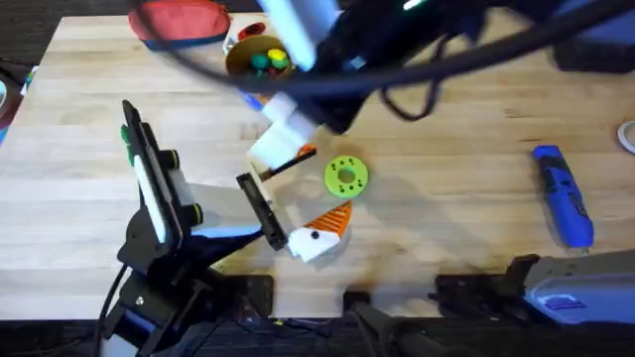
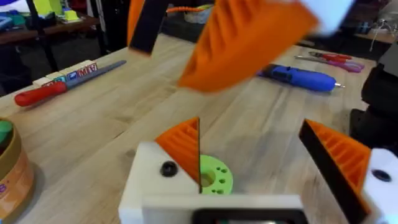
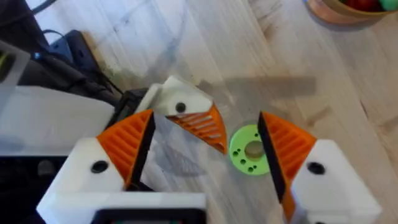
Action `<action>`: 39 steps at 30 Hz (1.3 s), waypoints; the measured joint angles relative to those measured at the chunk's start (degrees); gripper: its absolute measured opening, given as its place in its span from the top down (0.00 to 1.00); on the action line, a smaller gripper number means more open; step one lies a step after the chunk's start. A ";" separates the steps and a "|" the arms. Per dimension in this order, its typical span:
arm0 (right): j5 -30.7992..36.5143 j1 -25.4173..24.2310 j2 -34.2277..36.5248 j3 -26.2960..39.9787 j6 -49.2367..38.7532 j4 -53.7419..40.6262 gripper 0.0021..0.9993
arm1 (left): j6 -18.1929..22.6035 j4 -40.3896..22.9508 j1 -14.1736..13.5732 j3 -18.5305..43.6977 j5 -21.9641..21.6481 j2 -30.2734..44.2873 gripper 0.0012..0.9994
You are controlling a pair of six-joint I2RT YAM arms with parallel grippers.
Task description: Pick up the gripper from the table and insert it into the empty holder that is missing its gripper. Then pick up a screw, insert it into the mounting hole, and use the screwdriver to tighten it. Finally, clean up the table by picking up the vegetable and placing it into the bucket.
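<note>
The left gripper [image 2: 255, 162] stands open just above the table. One of its white holder blocks [image 2: 149, 186] carries the orange gripper wedge [image 2: 183, 146], with a dark spot at its mounting hole [image 2: 168, 168]. That same block [image 3: 180, 102] and wedge [image 3: 202, 127] lie between the open fingers of my right gripper [image 3: 205, 149], which hovers above it with nothing held. From overhead, the right gripper [image 1: 283, 149] hangs over that block and wedge. The blue screwdriver [image 1: 564, 193] lies at the right. The tan bucket [image 1: 256, 58] holds green and red toy pieces. The screw is out of view.
A lime-green ring [image 1: 345, 177] lies beside the left gripper. A red pouch [image 1: 179, 22] sits at the far edge next to the bucket. A red-handled tool with a long flat blade lies farther off. The right arm crosses high over the table's far half.
</note>
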 joint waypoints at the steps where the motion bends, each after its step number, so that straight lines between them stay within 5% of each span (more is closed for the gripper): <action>1: 0.00 -1.29 -1.32 0.00 0.00 -1.00 0.01 | 0.01 0.00 0.00 0.00 0.00 0.00 0.01; 12: -0.01 -11.51 -9.65 -0.58 0.23 -9.88 0.01 | 0.02 0.00 0.00 0.00 0.00 0.00 0.01; 31: -8.20 -11.61 -33.73 -27.31 6.52 -0.42 0.01 | 0.02 0.00 0.00 0.00 0.01 0.00 0.01; 39: -20.33 -11.61 -41.90 -34.26 7.83 0.60 0.01 | 0.02 0.00 0.00 0.00 0.00 0.00 0.01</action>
